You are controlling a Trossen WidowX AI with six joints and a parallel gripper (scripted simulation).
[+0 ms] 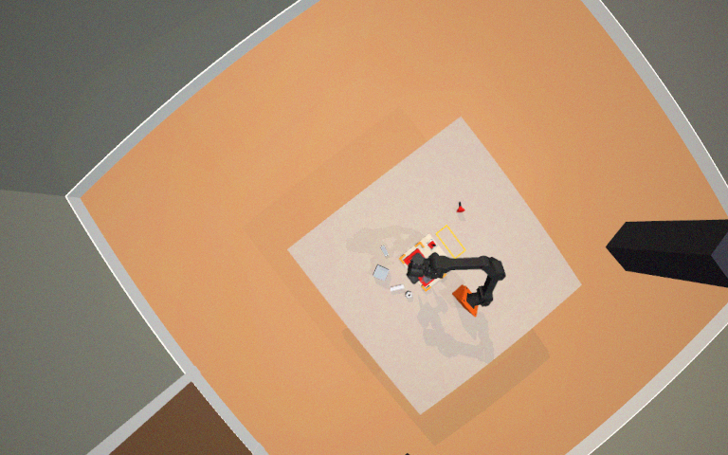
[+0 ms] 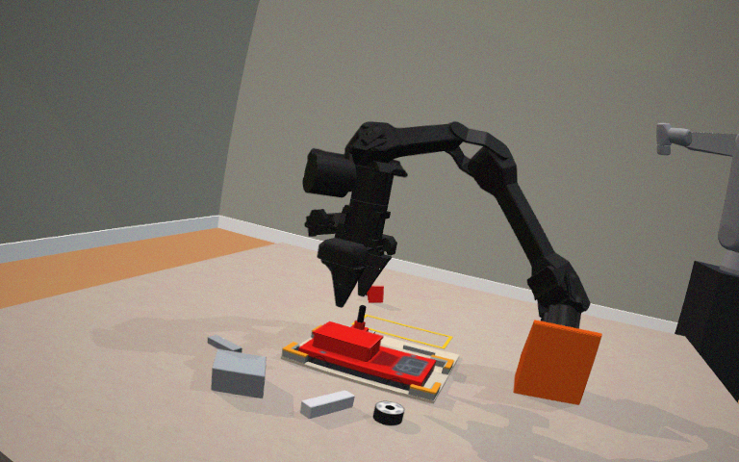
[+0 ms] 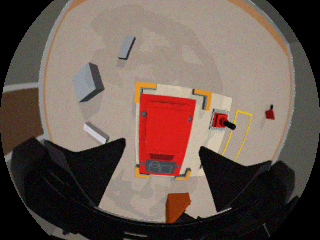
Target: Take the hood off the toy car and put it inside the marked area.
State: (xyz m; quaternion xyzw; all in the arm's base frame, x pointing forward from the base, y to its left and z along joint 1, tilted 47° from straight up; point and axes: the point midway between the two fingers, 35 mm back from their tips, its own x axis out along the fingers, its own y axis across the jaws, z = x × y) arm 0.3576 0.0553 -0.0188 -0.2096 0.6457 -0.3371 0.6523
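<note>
The red box-shaped hood sits on the front part of the red toy car. The car lies on a cream base board with orange corner brackets. My gripper is open and empty, pointing down above the car and touching nothing. In the wrist view the car shows between its fingers. The marked area is a yellow outline on the table beside the board, with nothing inside it. The arm hides part of the car in the top view.
A red piece with an upright black handle stands on the board, near the marked area. Another red piece lies beyond the outline. A grey block, grey bar, white bar and wheel lie opposite.
</note>
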